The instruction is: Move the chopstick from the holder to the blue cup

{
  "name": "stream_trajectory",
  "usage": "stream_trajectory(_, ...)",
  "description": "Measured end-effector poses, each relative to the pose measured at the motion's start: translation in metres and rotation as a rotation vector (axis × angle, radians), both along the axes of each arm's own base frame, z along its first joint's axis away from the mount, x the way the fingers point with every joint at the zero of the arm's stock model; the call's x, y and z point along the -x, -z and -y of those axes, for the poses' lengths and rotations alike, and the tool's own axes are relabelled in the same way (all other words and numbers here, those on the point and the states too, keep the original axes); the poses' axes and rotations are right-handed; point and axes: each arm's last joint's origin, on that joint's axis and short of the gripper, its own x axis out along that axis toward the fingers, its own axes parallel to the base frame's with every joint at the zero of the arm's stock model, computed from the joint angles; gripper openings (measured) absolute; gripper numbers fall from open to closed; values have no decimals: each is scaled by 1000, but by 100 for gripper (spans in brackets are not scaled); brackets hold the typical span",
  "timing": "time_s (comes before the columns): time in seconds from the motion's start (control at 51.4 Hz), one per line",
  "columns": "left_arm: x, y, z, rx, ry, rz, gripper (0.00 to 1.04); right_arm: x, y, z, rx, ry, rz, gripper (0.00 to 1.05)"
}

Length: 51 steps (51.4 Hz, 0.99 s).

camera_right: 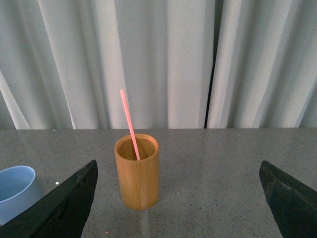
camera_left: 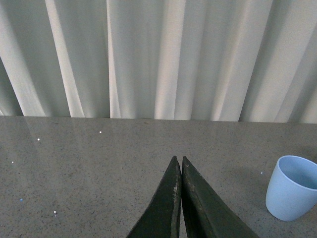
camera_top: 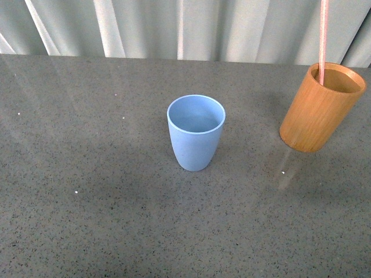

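The orange-brown wooden holder [camera_top: 322,108] stands at the right of the grey table, with one pale pink-red chopstick [camera_top: 323,40] standing in it and rising out of the picture's top. The light blue cup [camera_top: 196,131] stands upright and empty at the middle. Neither arm shows in the front view. In the right wrist view my right gripper [camera_right: 178,171] is wide open, facing the holder [camera_right: 137,171] and chopstick [camera_right: 130,124] from a distance; the blue cup [camera_right: 17,191] sits beside. My left gripper [camera_left: 178,161] is shut and empty, apart from the blue cup [camera_left: 292,188].
A white pleated curtain [camera_top: 185,26] hangs behind the table's far edge. The grey speckled tabletop [camera_top: 87,191] stretches bare to the left and front of the cups.
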Motion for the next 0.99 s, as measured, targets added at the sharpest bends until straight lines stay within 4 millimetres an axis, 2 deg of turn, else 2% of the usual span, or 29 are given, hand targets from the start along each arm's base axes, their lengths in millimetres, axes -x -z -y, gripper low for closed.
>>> stream_trajectory(0.234,0,0,0,0,-1,-2,4,0,0,0,0,0,0,95)
stream_trajectory(0.604,0,0,0,0,-1,-1,60,0,0,0,0,0,0,95)
stream_trajectory(0.643,0,0,0,0,-1,-1,68,0,0,0,-1,4,-3,95)
stream_trajectory(0.759,0,0,0,0,-2,-1,86,-6,3,4,-126,189,-311,95)
stream_trajectory(0.837,0,0,0,0,-1,-1,99,-20,9,10,-163,229,-387,95)
stream_trajectory(0.993,0,0,0,0,-1,-1,98,-55,9,18,-144,176,-371,95)
